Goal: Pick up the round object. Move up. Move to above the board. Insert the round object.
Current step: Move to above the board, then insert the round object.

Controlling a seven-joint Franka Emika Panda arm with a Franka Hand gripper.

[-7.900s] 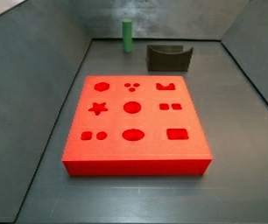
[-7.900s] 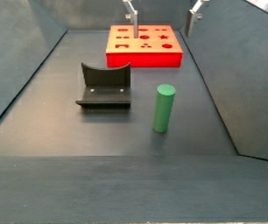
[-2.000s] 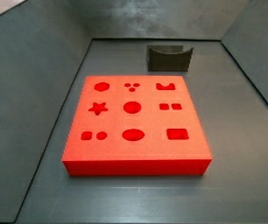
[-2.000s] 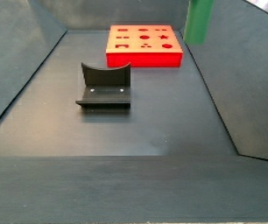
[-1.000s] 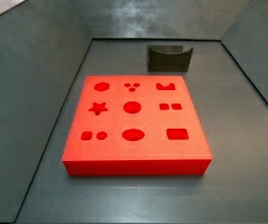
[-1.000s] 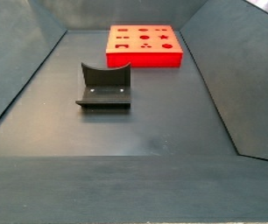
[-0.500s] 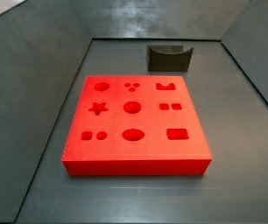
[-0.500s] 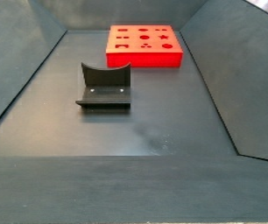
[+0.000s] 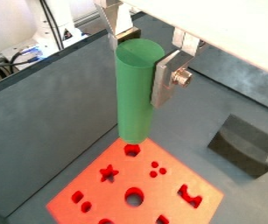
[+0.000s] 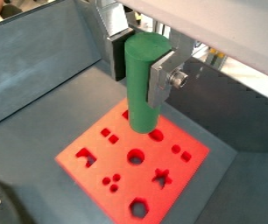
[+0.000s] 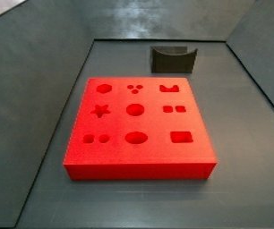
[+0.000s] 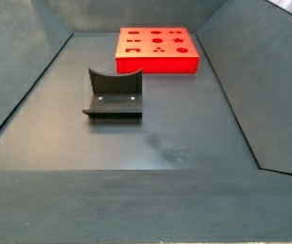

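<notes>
My gripper is shut on the round object, a smooth green cylinder peg held upright; both also show in a wrist view, gripper and peg. The silver fingers clamp the peg's upper part. The peg hangs high above the board, a flat red block with shaped holes, seen below it in both wrist views. In both side views the board lies on the floor; the gripper and peg are out of frame there.
A dark olive U-shaped block stands beyond the board's far end; it also shows in a side view and in a wrist view. Sloped grey walls enclose the floor on all sides.
The peg left its spot on the floor, rose past the board's edge in a side view two seconds ago, and is out of both side views since. The board and block have not moved.
</notes>
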